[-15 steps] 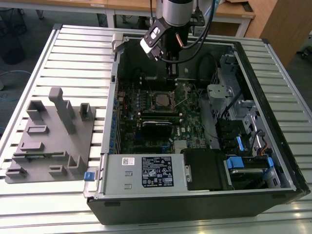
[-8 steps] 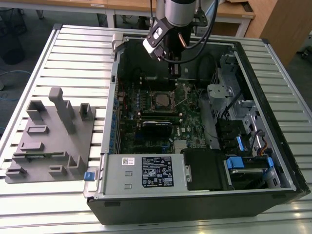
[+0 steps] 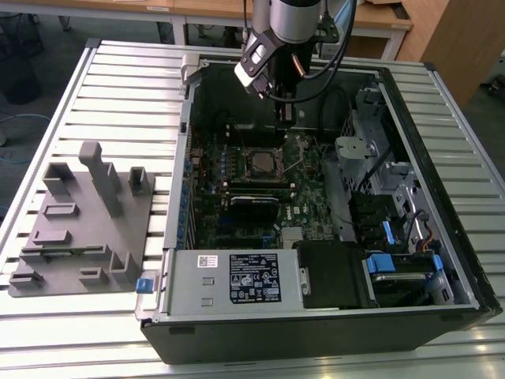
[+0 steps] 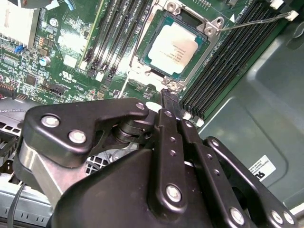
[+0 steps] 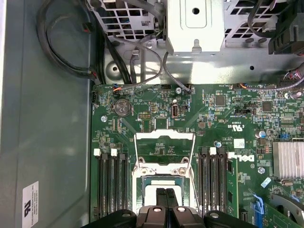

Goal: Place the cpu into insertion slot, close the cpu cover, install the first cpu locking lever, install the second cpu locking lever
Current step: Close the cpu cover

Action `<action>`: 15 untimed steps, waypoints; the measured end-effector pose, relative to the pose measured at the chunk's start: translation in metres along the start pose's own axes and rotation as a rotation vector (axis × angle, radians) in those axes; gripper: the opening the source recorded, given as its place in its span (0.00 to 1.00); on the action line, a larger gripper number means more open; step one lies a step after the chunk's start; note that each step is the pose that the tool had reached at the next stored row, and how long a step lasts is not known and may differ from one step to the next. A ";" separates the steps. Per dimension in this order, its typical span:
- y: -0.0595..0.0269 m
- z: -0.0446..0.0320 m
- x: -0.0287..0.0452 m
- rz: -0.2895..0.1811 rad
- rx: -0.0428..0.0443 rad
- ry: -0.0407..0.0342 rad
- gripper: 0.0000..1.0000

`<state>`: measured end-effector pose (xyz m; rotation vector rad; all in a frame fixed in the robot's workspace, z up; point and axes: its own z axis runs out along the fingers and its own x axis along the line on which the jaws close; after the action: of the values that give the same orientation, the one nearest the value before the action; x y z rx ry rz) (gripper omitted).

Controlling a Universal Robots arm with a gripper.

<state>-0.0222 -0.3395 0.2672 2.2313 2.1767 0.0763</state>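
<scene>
Exterior view: pincer (image 3: 282,118) upper middle of frame, near insertion slot (image 3: 260,163); slot too small to check.
Second wrist view: cpu (image 4: 175,47) sits in slot (first job done); pincer fingers (image 4: 170,128) pressed together, holding nothing; lever (image 4: 251,22) sticks out loose.
First wrist view: cpu cover (image 5: 164,136) looks up, not closed; pincer hides slot's middle.

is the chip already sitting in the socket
Yes, in the second wrist view the silver chip lies flat inside the socket, framed by its metal rim.

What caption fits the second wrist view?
End effector close to the cpu, which sits in the insertion slot.
</scene>
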 end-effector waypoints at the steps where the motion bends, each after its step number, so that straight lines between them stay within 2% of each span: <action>1: 0.0000 0.0000 0.0000 0.000 0.0000 0.0000 0.10; 8: 0.0006 0.0001 0.0000 0.000 0.0000 0.0000 0.10; 15: 0.0087 0.0005 0.0002 0.000 0.0000 0.0001 0.10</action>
<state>-0.0134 -0.3395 0.2672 2.2313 2.1767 0.0764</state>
